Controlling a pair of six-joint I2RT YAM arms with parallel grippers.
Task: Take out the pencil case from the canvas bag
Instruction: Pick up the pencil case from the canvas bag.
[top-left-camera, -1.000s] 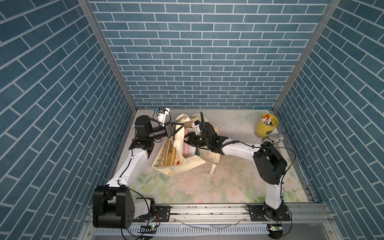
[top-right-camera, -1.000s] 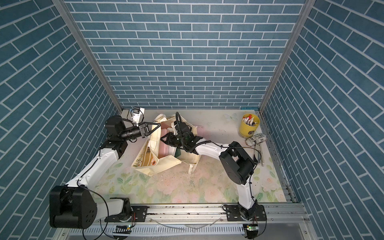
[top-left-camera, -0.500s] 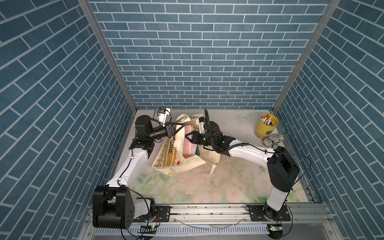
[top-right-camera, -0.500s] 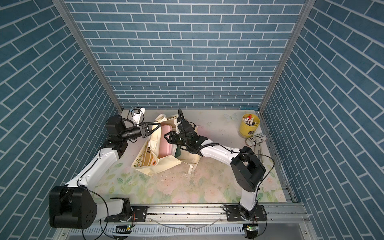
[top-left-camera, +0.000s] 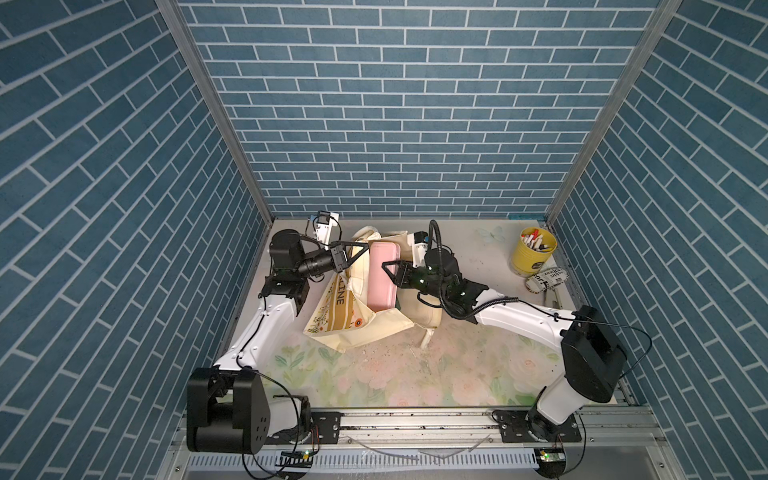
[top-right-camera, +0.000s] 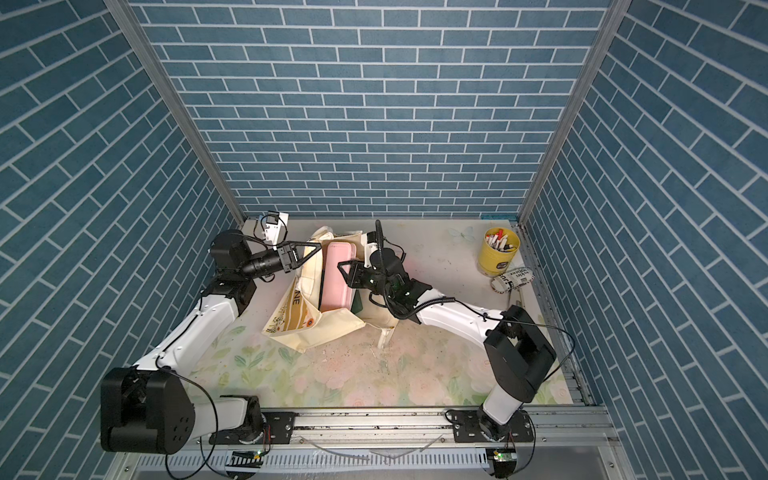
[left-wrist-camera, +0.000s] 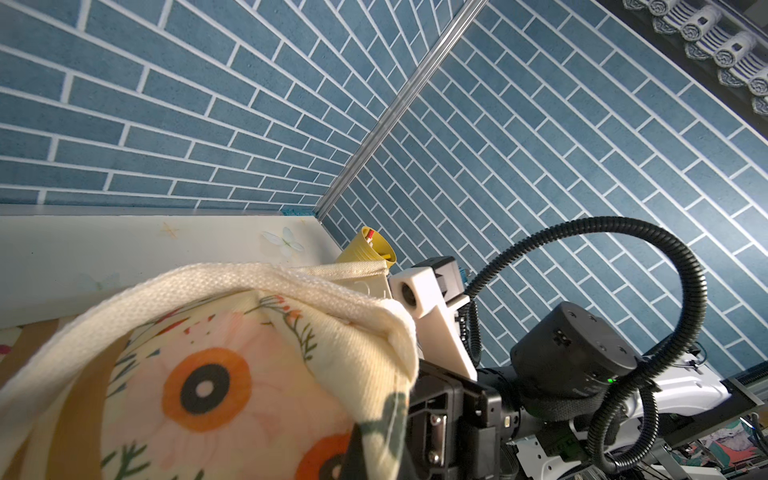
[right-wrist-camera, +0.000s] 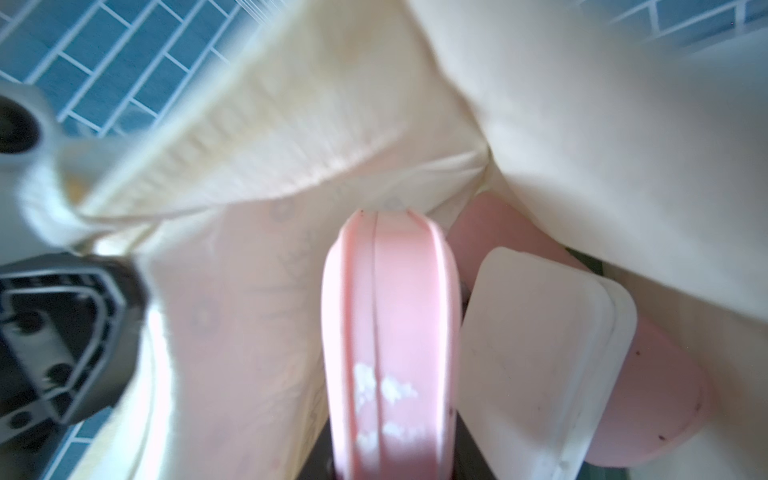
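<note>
While the left gripper (top-left-camera: 356, 253), pressed together on the rim of the canvas bag (top-left-camera: 365, 328), holds its mouth wide, the right gripper (top-left-camera: 388, 271) pinches the pencil case (top-left-camera: 382, 286), which stands half out of the bag between both grippers. The pull-out seems under way; next comes a steady lift clear of the rim. The case is pink, flat and round-cornered

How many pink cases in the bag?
1 certain: the pink pencil case in the canvas bag's open mouth, held by the right gripper. Another pink shape beside it is unclear.
</note>
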